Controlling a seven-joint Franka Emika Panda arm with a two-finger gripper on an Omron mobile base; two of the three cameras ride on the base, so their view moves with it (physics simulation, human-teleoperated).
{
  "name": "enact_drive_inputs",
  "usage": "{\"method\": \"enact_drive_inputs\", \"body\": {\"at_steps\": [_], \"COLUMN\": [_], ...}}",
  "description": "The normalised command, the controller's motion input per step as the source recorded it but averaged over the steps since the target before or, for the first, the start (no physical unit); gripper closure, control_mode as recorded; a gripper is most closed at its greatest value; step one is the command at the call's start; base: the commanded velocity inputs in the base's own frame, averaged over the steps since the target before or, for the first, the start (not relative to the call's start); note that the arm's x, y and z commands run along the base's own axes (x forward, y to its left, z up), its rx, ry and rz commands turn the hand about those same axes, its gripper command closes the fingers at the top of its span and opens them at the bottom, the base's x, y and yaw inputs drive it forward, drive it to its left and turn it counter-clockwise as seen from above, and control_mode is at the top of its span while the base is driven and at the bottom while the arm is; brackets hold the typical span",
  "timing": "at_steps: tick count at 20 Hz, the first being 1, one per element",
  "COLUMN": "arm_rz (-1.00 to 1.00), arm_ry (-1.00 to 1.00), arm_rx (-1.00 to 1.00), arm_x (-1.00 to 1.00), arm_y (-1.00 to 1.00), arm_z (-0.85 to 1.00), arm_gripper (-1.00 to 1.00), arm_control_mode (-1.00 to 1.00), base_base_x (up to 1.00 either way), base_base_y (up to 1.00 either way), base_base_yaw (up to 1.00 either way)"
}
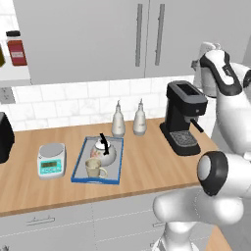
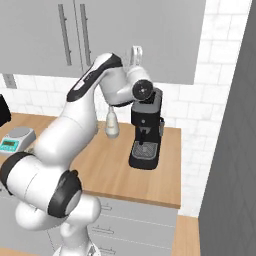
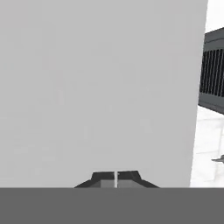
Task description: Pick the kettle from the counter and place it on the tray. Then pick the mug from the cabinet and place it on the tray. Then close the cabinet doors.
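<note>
**2 of 3 steps look finished, and the doors appear shut as well**

2 items now sit on the tray (image 1: 78, 169): the kettle (image 1: 104, 151) toward its far edge and the mug (image 1: 95, 168) toward its near edge, just in front of the kettle. The tray lies on the counter (image 1: 147, 166) toward its left part, just right of a small scale (image 1: 52, 160) and in front of 2 white bottles (image 1: 118, 120). A black coffee machine (image 1: 182, 117) stands near the counter's right end.

Judged from how things lie, the kettle step and the mug step are both done. The cabinet doors (image 1: 98, 37) read as 1 flat grey front in both base views, with their 2 bar handles side by side at the middle seam and no inner shelf showing, so the doors look closed or very nearly so.

The gripper (image 3: 115, 178) is raised at cabinet height above the coffee machine. In the hand view its 2 fingertips (image 3: 104, 178) are pressed together with nothing between them, facing a plain grey panel at close range. That panel is probably the right-hand door or the cabinet's side; the pictures do not settle which, nor whether the tips touch it.

What may be left is only a last push to seat the right door, if it is not already flush.
</note>
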Motion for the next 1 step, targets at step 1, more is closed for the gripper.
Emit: {"method": "enact_drive_inputs", "body": {"at_steps": [1], "arm_rz": [-0.15], "arm_ry": [0.04], "arm_rx": [-0.01], "arm_x": [0.95], "arm_y": [0.63], "arm_z": [0.0], "arm_gripper": [1.0], "arm_control_mode": [-1.0], "base_base_x": [0.0], "base_base_y": [0.0], "base_base_yaw": [0.0]}}
